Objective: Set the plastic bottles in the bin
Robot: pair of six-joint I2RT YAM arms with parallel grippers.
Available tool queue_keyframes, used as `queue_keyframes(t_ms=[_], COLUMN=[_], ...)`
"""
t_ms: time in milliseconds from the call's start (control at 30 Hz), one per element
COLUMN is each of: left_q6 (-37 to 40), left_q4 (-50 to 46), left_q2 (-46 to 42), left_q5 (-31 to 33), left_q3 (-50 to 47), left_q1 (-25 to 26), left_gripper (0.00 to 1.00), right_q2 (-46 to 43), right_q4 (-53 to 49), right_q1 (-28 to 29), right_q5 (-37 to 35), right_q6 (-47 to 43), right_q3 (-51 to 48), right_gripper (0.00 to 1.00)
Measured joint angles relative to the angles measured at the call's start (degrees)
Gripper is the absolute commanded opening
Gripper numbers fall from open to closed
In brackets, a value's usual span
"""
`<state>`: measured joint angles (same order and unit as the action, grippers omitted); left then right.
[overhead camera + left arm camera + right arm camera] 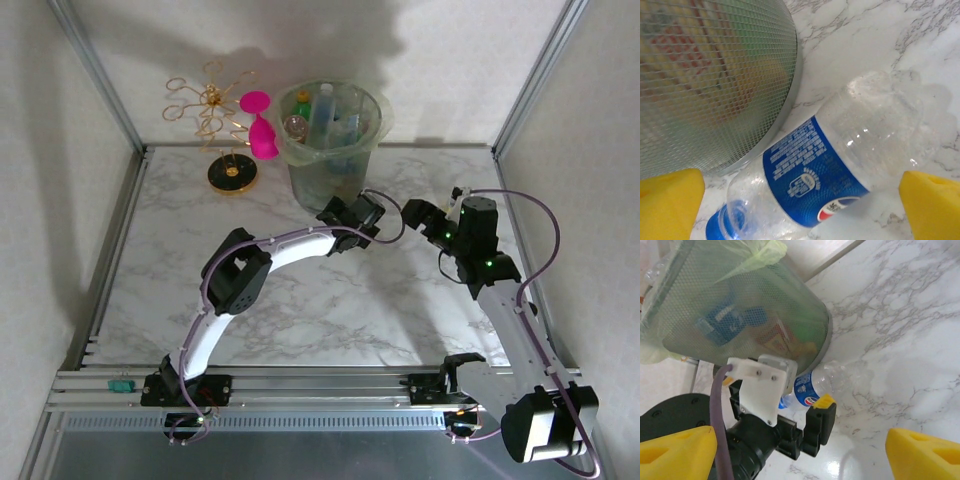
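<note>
A clear plastic bottle [840,150] with a blue label and blue cap lies on its side on the marble, against the foot of the bin [715,75]. My left gripper [800,200] hangs low over it, open, with a yellow pad on either side and neither pressing on it. From the right wrist view the same bottle [827,382] lies beside the left gripper's yellow fingertip [825,400]. My right gripper [800,450] is open and holds nothing. From above, the bin [372,128] holds several bottles [325,110], the left gripper [350,212] is at its base, and the right gripper [420,215] is just to the right.
A pink goblet [260,125] and a gold wire stand [215,125] on a dark round base stand left of the bin at the back. Metal frame posts line both sides. Open marble lies in the middle and to the left.
</note>
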<state>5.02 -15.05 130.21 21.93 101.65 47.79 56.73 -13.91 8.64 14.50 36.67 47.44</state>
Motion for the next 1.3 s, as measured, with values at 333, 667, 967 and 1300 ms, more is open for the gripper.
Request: queue_keyframes(t_ms=[333,667,967,1300], left_q6=[0.8,-0.7,-2.5,-5.6], left_q4=[-1.6,-5.4,-6.1,-5.3], left_q2=[3.8,5.9,4.4,-5.5], left_q5=[-7.0,-16.1,-22.3,-25.7], left_q3=[2.4,4.7,2.8,-5.9], left_q1=[-3.0,-4.6,-5.5,-5.6], left_gripper=[0.92,0.75,0.65,0.57], right_q2=[0.2,1.0,0.7,-2.2], right_q4=[0.0,-0.1,-0.6,-2.4], right_q1=[0.0,0.0,0.0,0.0], right_q5=[0.5,0.7,0.5,-1.3], right_q6=[0.0,0.0,0.0,0.0], right_q3=[-0.2,-0.2,-0.2,-0.2], right_gripper=[0.88,0.88,0.88,0.88])
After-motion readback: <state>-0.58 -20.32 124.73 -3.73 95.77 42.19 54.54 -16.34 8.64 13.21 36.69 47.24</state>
